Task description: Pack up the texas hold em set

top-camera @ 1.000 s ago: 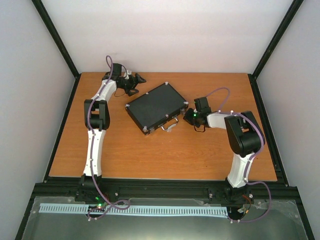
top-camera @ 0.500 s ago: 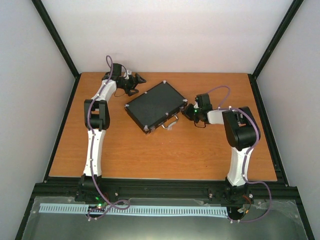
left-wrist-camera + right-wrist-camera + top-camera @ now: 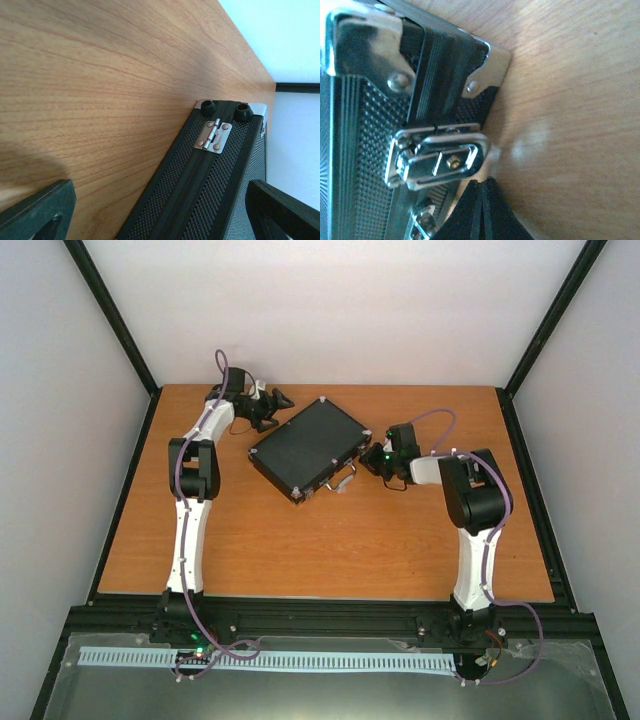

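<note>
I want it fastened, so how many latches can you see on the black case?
1. The latch sits on the case, near a silver corner, in the right wrist view. Others may be hidden, or too small to tell from above.

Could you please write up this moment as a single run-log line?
case: closed, flat on table | left gripper: open, at hinge side | right gripper: shut, tips beside latch on handle side

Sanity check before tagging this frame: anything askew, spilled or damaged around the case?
The black case lies closed and flat, but diagonal to the table edges, not squared up. The latch beside the shut right fingers looks fastened. No dents or spills in view.
</note>
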